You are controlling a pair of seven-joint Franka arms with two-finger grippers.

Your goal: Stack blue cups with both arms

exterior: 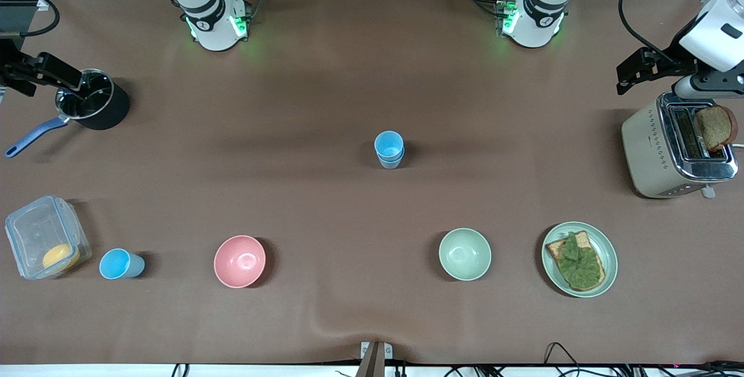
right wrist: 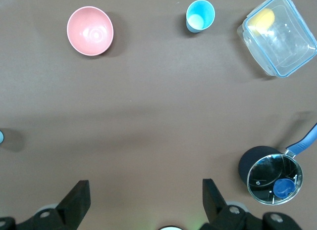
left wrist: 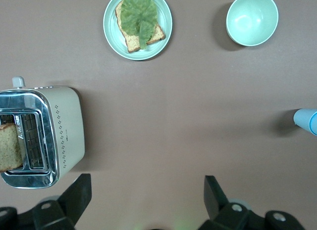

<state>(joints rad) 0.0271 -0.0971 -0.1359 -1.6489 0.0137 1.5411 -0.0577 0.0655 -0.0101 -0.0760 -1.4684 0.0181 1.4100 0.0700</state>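
Brown table, stacked blue cups whole only frontally, lone cup

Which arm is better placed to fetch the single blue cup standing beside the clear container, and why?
Probably the right arm. The lone blue cup stands at its end of the table, and the open right gripper views it. The left gripper, also open, is up by the toaster, farther from it than the stacked cups are.
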